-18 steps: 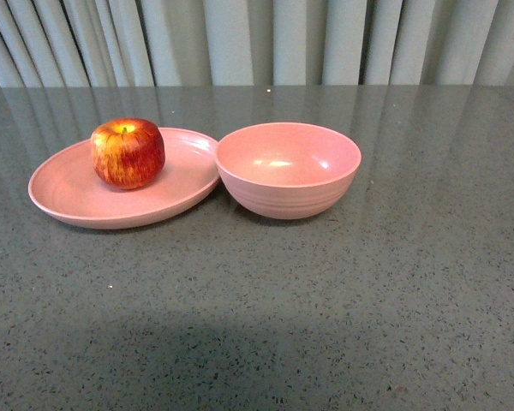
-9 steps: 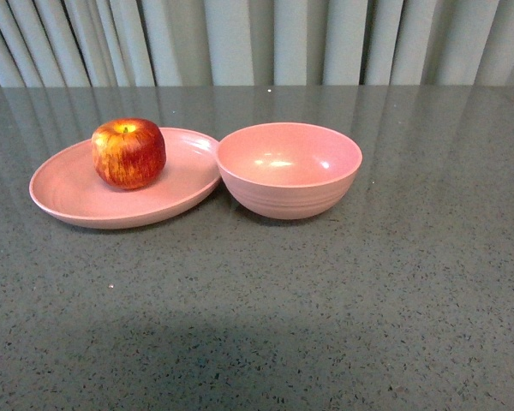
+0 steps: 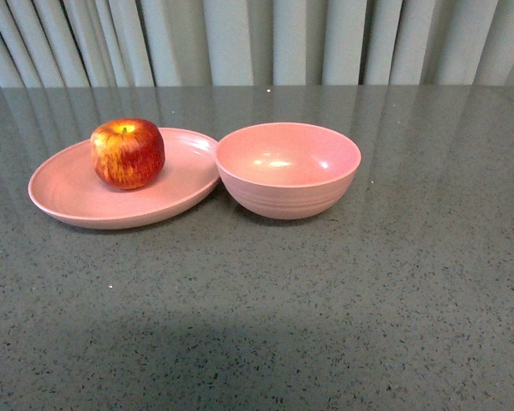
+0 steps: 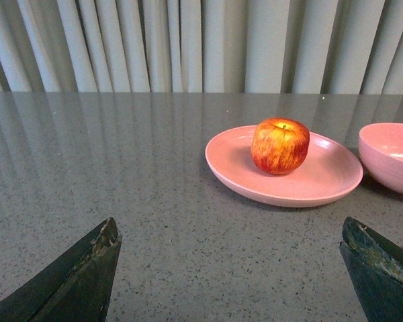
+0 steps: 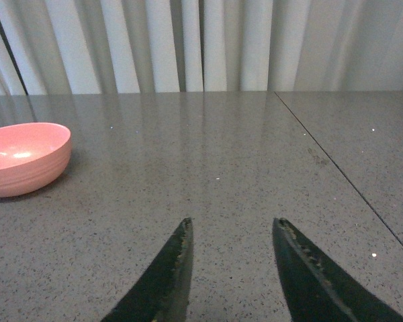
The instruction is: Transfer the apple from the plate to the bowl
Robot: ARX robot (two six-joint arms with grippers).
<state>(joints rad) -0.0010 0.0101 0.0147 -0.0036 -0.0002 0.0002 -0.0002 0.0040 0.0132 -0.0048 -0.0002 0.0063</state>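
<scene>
Resting upright on the plate [image 3: 68,201] just left of the bowl [image 3: 287,193], the apple [image 3: 128,152] likely needs only a short carry; the left hand [image 4: 229,228] gapes wide and the right hand [image 5: 233,223] is narrowly apart, both empty.

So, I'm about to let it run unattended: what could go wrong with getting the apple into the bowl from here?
The apple is round and sits on a shallow plate; an off-centre pinch by the open left pincer could roll it off the low rim. The plate's rim lies right by the bowl, so a nudge to one may shift the other on the glossy table.
</scene>
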